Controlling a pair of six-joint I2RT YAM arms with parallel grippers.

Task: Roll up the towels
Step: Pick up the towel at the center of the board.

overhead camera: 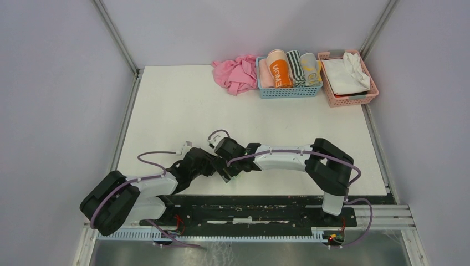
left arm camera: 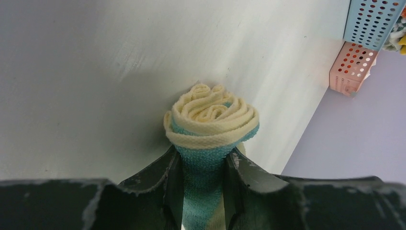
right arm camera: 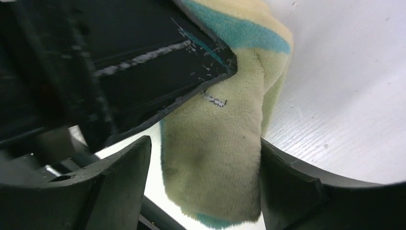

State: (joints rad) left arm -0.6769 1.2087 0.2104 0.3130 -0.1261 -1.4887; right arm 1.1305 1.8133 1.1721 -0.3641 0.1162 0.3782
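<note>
Yellow towel (left arm camera: 210,117), rolled, is pinched in left gripper (left arm camera: 204,160); right gripper (right arm camera: 203,153) stands open around it. Next, probably: the basket (overhead camera: 288,92).

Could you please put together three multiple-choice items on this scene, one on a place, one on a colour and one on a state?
1. Where does the pink cloth lie?
A. draped over an arm
B. on the floor
C. on the table, beside the blue basket

2. What colour is the basket that holds the white cloth?
A. pink
B. green
C. black

3. What state is the left tool in?
A. open and empty
B. shut on the rolled yellow and teal towel
C. out of view

Answers:
1. C, the top view shows it on the table at the blue basket's left side.
2. A, pink walls show around the white cloth.
3. B, the left wrist view shows both fingers pressed on the roll.
</note>
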